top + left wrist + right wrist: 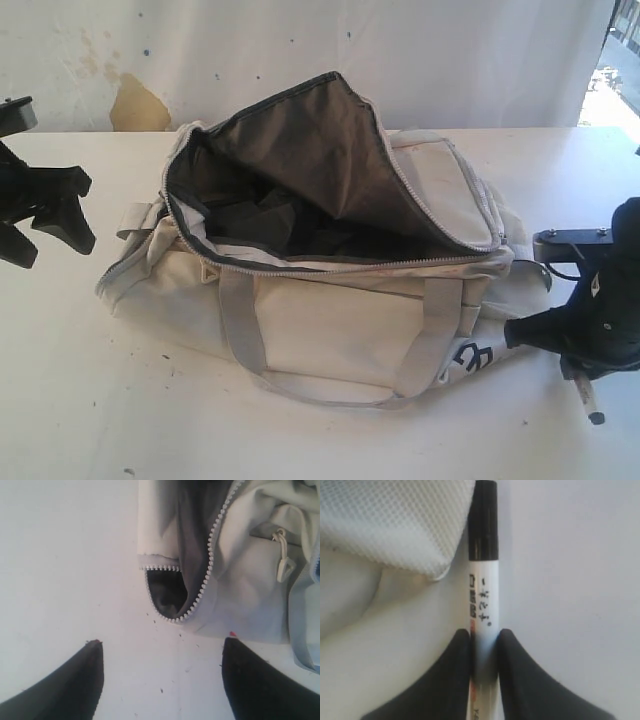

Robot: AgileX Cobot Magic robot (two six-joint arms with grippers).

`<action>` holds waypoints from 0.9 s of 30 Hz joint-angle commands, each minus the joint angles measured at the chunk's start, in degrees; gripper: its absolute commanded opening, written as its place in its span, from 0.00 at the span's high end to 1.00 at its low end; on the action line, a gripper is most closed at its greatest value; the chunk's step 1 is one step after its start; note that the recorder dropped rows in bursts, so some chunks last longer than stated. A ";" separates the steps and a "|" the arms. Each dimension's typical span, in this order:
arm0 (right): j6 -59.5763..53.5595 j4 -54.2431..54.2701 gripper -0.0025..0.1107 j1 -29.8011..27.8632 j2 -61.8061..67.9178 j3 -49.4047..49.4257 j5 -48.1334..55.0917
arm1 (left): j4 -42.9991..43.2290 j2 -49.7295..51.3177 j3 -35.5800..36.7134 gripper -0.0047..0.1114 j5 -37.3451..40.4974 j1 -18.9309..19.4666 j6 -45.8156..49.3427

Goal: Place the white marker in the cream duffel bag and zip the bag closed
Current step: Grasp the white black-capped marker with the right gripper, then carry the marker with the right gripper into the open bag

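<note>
Cream fabric, smudged, makes up the cream duffel bag (330, 330), which lies on the white table (300, 440) with its main compartment unzipped and the top flap thrown back. Inside, only dark grey lining (300, 140) and dark crumpled folds show; whether anything else lies among them cannot be told. The white marker (484, 600) is outside the bag.

The right pincer (484, 637) is clamped on the marker: its 2 black fingers (445, 680) press the white barrel from both sides, just behind the small dark print. Ahead of the fingertips the barrel runs on to the black cap (483, 520), whose side lies just beside a rounded edge of white mesh-textured fabric (395, 525). In the exterior view the marker's other end sticks out below this pincer, low over the table, near the bag's end that bears the dark logo (470, 358).

The left pincer (162, 642) stands with its jaws wide apart, holding nothing, over bare table. Just ahead of its fingertips lies 1 end of the bag, where the zip teeth (210, 555) curve round a small gap showing dark lining; a cream zip pull (283, 562) lies farther off on the fabric.
</note>
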 commanded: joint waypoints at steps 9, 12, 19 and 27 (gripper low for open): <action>-0.48 -0.77 0.98 -0.27 -11.63 -0.03 2.83 | -0.04 -0.66 -0.21 0.33 -0.41 -0.29 0.00; -1.22 -0.39 0.98 -0.27 -14.00 -0.55 2.62 | -0.04 -0.66 -0.21 0.33 -0.92 -0.29 0.00; -12.42 9.33 0.98 -0.17 -15.88 -3.97 3.07 | -0.04 -0.66 -0.21 0.33 -0.92 -0.29 0.00; -37.41 33.21 0.98 -0.06 -15.77 -8.28 2.47 | -0.04 -0.66 -0.21 0.33 -2.04 -0.29 0.00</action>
